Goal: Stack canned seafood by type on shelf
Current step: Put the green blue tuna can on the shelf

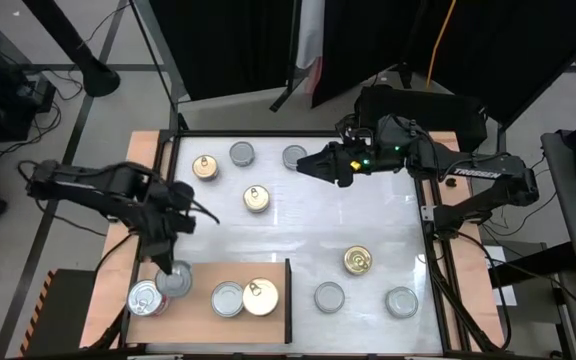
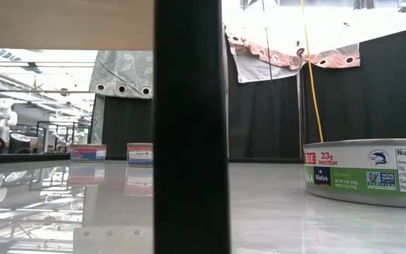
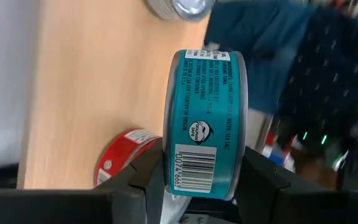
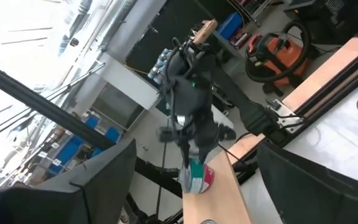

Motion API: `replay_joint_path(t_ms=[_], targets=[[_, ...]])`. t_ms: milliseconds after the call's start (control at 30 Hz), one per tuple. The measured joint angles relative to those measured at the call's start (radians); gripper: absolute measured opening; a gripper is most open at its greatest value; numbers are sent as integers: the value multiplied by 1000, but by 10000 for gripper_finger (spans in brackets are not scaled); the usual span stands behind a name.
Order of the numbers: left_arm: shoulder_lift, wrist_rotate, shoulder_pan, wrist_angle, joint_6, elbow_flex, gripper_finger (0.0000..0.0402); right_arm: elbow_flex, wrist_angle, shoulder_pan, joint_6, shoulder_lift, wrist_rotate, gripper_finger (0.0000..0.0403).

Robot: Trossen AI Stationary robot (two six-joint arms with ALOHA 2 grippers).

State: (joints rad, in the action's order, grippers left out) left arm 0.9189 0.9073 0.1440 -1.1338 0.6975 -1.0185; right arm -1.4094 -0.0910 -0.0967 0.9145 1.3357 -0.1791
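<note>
Over the shelf (image 1: pixel 268 320) holding 3 tins, left tool (image 1: pixel 172 272) grips a teal tin (image 3: pixel 205 124).

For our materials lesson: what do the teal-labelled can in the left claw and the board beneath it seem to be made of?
The teal can, held in the left claw: likely metal, with a silvery rim and a glossy printed label bearing a barcode. The shelf: apparently light wood or laminate, matte, with faint grain.
</note>
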Motion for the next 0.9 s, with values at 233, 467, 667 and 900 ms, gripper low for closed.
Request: replay_joint_path(t_ms=[233, 467, 667, 900], targets=[[110, -16, 106, 191, -26, 13, 145, 0, 0, 0, 3, 2, 0, 325], [222, -27, 169, 205, -60, 13, 145, 0, 0, 0, 16, 2, 0, 325], [281, -61, 202, 208, -102, 13, 157, 0, 0, 0, 17, 2, 0, 325], [308, -91, 211, 213, -128, 12, 173, 0, 1, -2, 21, 2, -4, 325]])
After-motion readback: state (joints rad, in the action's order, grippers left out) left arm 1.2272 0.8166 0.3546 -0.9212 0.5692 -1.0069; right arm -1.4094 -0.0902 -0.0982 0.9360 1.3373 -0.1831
